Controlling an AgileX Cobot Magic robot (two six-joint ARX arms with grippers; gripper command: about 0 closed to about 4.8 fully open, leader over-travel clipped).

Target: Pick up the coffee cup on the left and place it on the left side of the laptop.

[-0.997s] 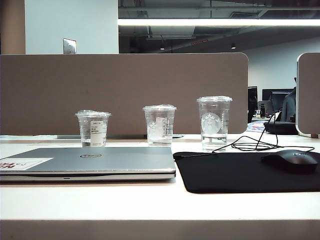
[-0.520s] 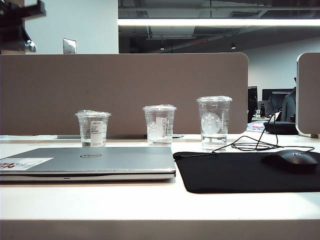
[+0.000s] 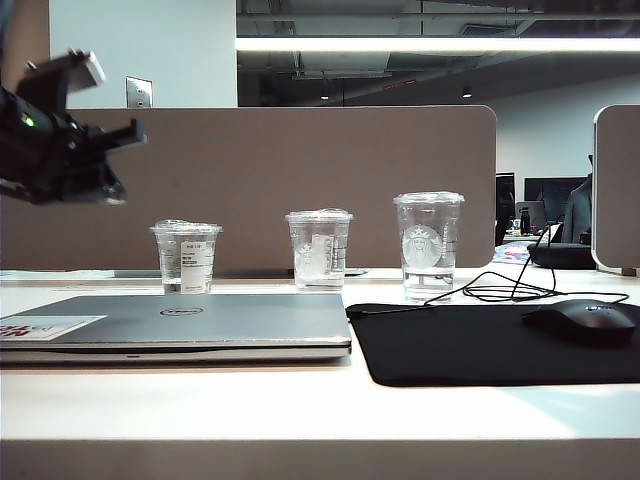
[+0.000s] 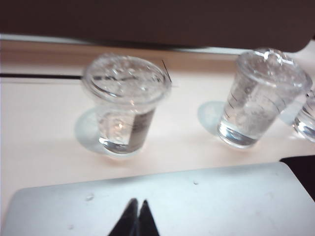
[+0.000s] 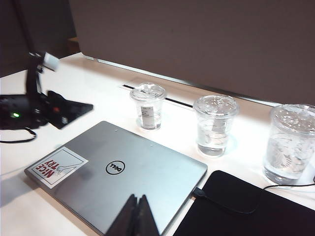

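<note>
The coffee cup (image 3: 186,257), short and clear with a domed lid and a white label, stands on the desk behind the laptop's left half. The closed silver Dell laptop (image 3: 200,322) lies in front of it. My left gripper (image 4: 138,202) is shut and empty. It hangs over the laptop lid (image 4: 157,201), a short way in front of the cup (image 4: 125,105). Its arm (image 3: 55,150) shows high at the exterior view's left edge. My right gripper (image 5: 138,197) is shut and empty high in front of the laptop (image 5: 118,172), and it is outside the exterior view.
A mid-height clear cup (image 3: 319,250) and a taller logo cup (image 3: 428,245) stand to the right of the coffee cup. A black mouse mat (image 3: 480,345) with a mouse (image 3: 585,320) and a cable (image 3: 500,290) lies right of the laptop. A brown partition (image 3: 300,170) closes off the back.
The left arm has come into the exterior view from the upper left corner and moved down and to the right. The cups and the laptop have not moved.
</note>
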